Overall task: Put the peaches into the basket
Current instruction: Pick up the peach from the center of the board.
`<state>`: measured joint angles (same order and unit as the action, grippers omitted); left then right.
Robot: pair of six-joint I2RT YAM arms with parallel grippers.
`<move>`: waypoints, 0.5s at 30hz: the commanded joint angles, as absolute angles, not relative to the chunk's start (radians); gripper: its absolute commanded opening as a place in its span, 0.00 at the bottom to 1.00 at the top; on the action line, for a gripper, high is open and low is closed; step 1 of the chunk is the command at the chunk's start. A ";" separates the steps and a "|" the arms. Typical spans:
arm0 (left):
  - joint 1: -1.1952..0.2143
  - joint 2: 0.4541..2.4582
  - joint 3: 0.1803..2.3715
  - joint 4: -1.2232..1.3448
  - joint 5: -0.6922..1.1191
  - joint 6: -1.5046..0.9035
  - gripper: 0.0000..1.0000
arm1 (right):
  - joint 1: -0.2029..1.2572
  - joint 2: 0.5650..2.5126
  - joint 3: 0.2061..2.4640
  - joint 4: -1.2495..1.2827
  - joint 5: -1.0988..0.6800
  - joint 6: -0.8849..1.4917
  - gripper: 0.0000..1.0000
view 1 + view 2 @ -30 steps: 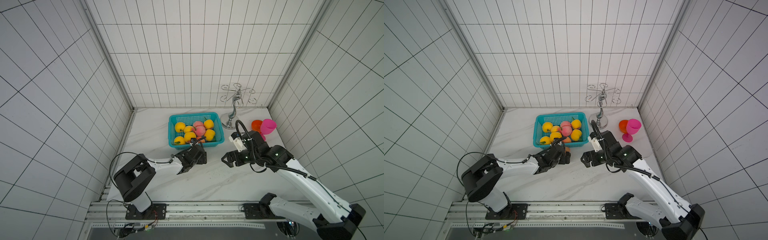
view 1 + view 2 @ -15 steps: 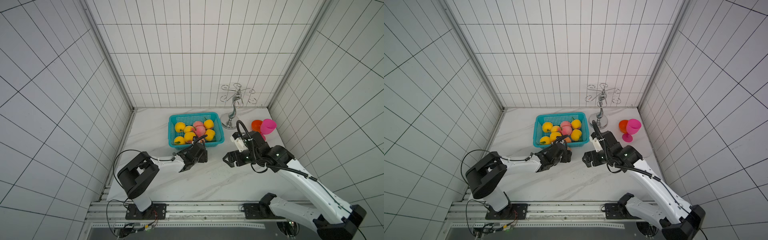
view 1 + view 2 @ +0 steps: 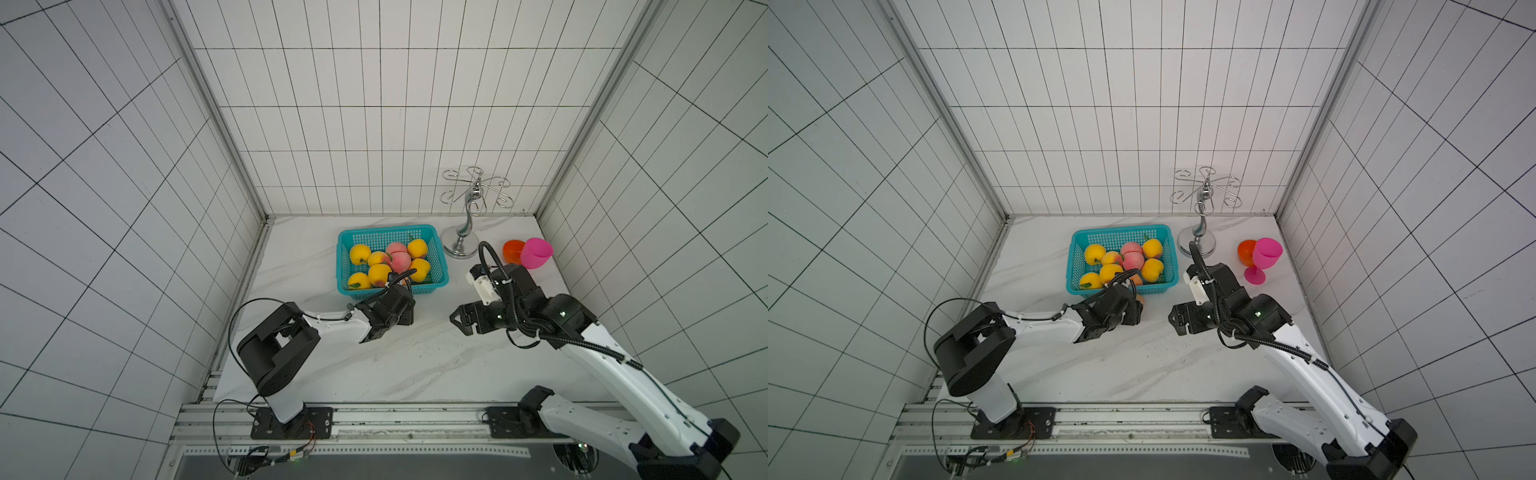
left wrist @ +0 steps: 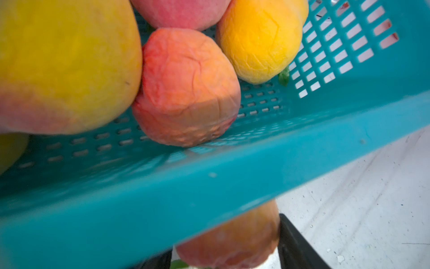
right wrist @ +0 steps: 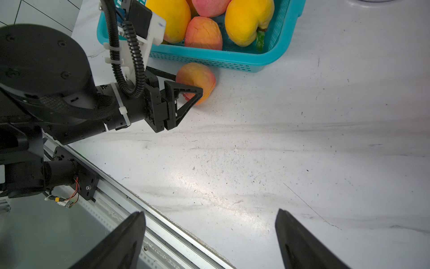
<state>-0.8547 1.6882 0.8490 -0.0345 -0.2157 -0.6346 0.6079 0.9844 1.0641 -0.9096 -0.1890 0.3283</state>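
Left pincer [image 5: 188, 82] is clamping a loose peach [image 5: 202, 71], one finger on each side of it, arm reaching in low. That pink-orange peach is sitting on the surface [image 5: 302, 139], just outside the near wall of the basket [image 5: 232, 59]; touching it or not, cannot tell. Other peaches [image 3: 400, 262], yellow and pink, are lying piled inside the basket. Right pincer [image 5: 209, 212] is hanging above the surface, jaws spread wide, holding nothing, well apart from the fruit.

White tiled walls [image 3: 374, 124] on three sides, grey-veined white marble tabletop [image 3: 415, 365], metal rail [image 3: 415, 420] along front edge
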 commanded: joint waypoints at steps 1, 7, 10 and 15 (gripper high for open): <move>-0.866 1.656 0.858 -0.066 -0.224 -0.630 0.64 | 0.595 0.967 1.087 -0.934 -0.170 0.321 0.91; -0.887 1.630 0.859 -0.100 -0.235 -0.640 0.61 | 0.590 0.912 1.060 -0.945 -0.163 0.321 0.91; -0.897 1.616 0.861 -0.117 -0.237 -0.653 0.60 | 0.587 0.900 1.054 -0.945 -0.166 0.321 0.91; -0.921 1.576 0.873 -0.177 -0.243 -0.651 0.60 | 0.581 0.903 1.063 -0.934 -0.180 0.313 0.91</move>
<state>-0.9035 1.6207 0.8490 -0.1360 -0.2192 -0.6430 0.5930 0.9051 1.0630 -0.9222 -0.1814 0.3279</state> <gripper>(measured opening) 0.608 0.910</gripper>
